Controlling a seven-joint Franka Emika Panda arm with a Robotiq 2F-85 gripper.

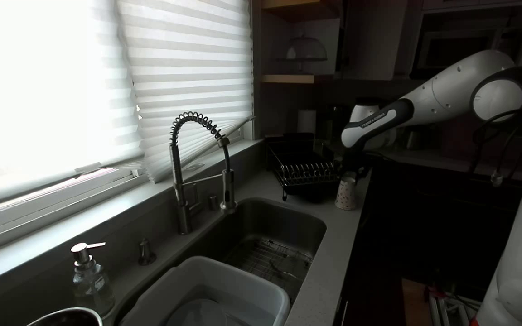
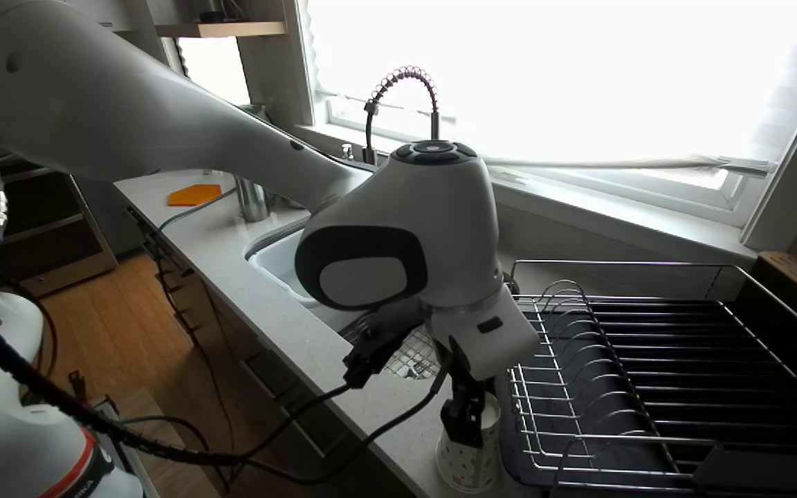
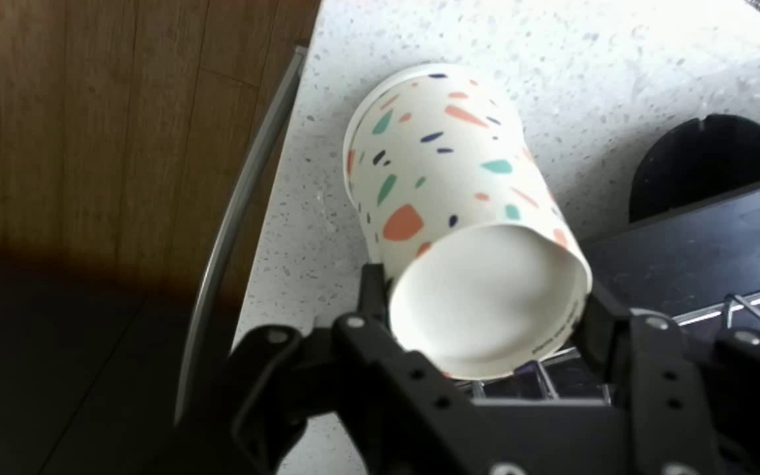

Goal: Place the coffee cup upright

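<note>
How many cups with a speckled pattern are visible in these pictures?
1: the speckled cup, seen in all three views, upside down in the pincer, beside the dish rack on the counter. Others may be hidden in dark areas.

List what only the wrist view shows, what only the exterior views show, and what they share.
Wrist view only: small print, hard to read, inside the upper edge of the coffee cup.

Exterior views only: the spring faucet, the window blind and the robot arm.

Shared: the coffee cup, the gripper, the counter and the wire dish rack.
</note>
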